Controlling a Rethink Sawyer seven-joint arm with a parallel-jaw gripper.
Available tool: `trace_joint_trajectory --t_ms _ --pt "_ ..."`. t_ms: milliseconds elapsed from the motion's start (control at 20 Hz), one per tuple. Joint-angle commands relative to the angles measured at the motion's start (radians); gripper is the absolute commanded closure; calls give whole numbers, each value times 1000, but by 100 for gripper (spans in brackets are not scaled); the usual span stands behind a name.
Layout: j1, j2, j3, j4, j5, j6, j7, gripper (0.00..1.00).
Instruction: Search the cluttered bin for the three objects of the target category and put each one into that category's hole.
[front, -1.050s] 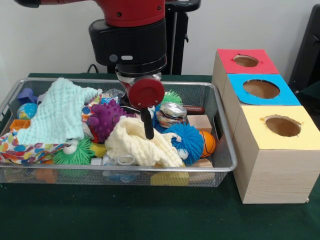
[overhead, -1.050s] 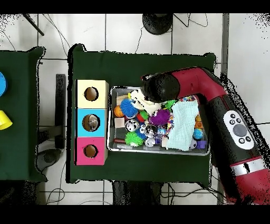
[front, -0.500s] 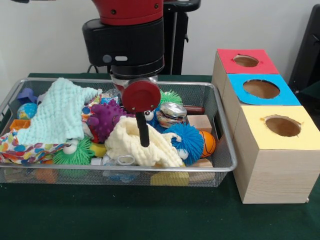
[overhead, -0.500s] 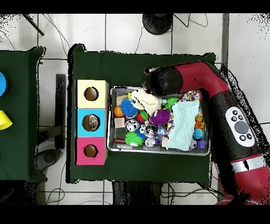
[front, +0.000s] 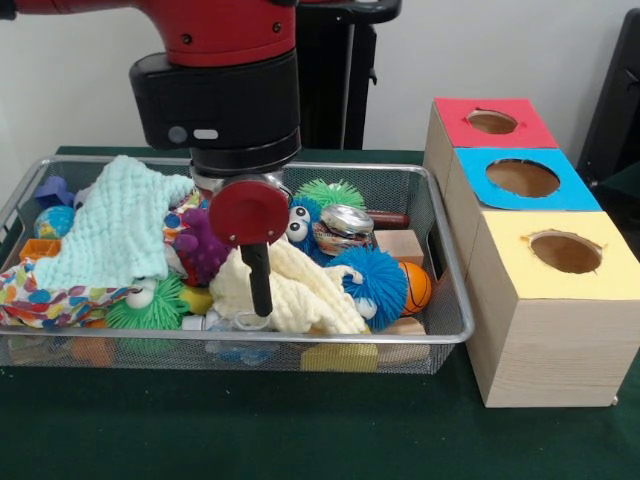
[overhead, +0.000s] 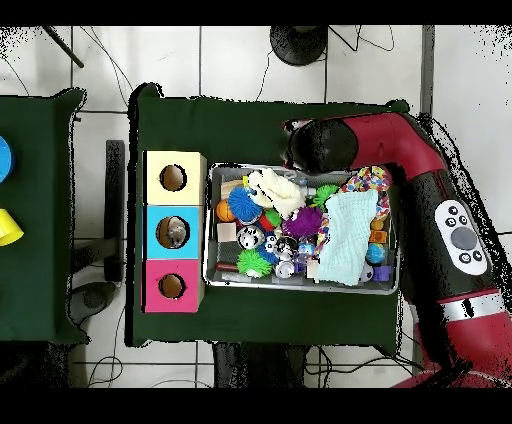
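Note:
A wire bin (front: 400, 342) holds a jumble of toys and cloths. My gripper (front: 262, 303) hangs from the red disc (front: 248, 212) and dips to the pale yellow cloth (front: 300, 295) at the bin's front middle. It shows edge-on, so its state is unclear. Beside it lie a purple spiky ball (front: 198, 252), a blue fuzzy ball (front: 370, 280), a crushed can (front: 343, 225) and a small basketball (front: 415, 287). From overhead, the arm's wrist (overhead: 312, 150) covers the gripper at the bin's (overhead: 300, 288) upper edge, next to the yellow cloth (overhead: 275, 190).
Three wooden boxes with holes stand right of the bin: red (front: 492, 122), blue (front: 523, 178), yellow (front: 566, 252). A mint cloth (front: 110, 225) and a patterned cloth (front: 40, 300) cover the bin's left part. Green fuzzy toys (front: 150, 305) lie near the front and back rims.
In the front view, the gripper has slid left along the yellow cloth and a little toward the bin's front. It now hides part of the purple ball, and the eyed toy beside the can shows.

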Motion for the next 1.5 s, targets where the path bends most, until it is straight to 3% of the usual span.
trace_joint_trajectory --t_ms 50,850,1500 --pt "-14 75 -75 -47 -6 35 -107 0" --pt "14 81 -132 -96 -9 95 -85 0" --pt "35 102 -174 -104 53 158 -45 0"
